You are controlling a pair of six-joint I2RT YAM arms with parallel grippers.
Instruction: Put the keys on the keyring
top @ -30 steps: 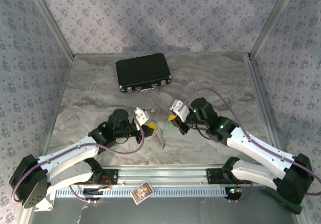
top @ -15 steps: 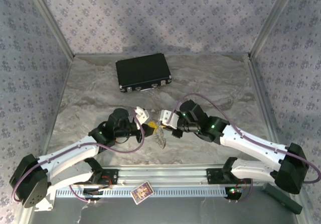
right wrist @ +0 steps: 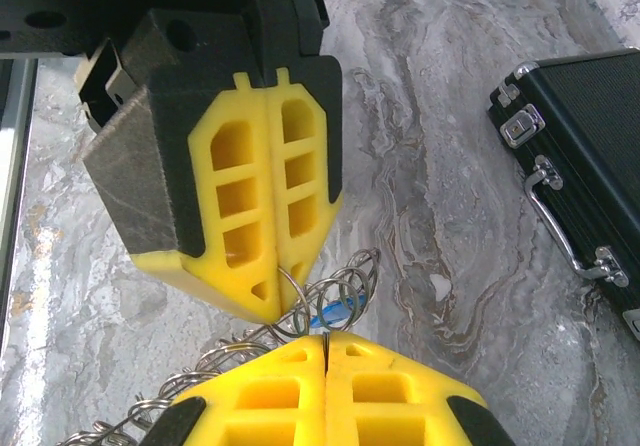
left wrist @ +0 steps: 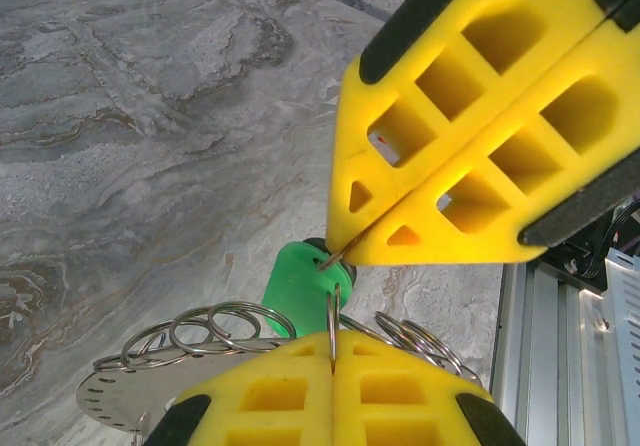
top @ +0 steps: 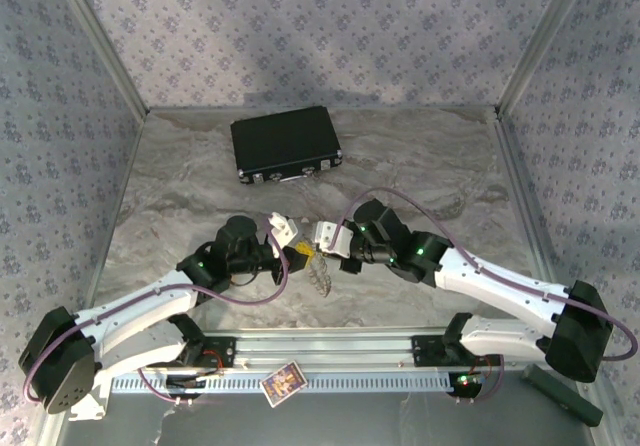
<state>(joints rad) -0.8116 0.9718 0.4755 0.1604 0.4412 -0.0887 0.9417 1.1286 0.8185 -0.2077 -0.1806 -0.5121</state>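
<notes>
At the middle of the table [top: 450, 166], both of the two grippers are closed. The left gripper [left wrist: 335, 351] clamps a loop of the one keyring [left wrist: 205, 328], one blue key [right wrist: 331, 314] among its loops. The right gripper [left wrist: 350, 249] pinches one green key [left wrist: 296, 286] right at that loop.

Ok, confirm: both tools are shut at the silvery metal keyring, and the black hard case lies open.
No: the black hard case lies closed, as the top external view shows. Left tool and right tool are shut at the silvery metal keyring.

Lab enclosure: aluminium frame [top: 104, 44], patterned walls [top: 300, 26]
</notes>
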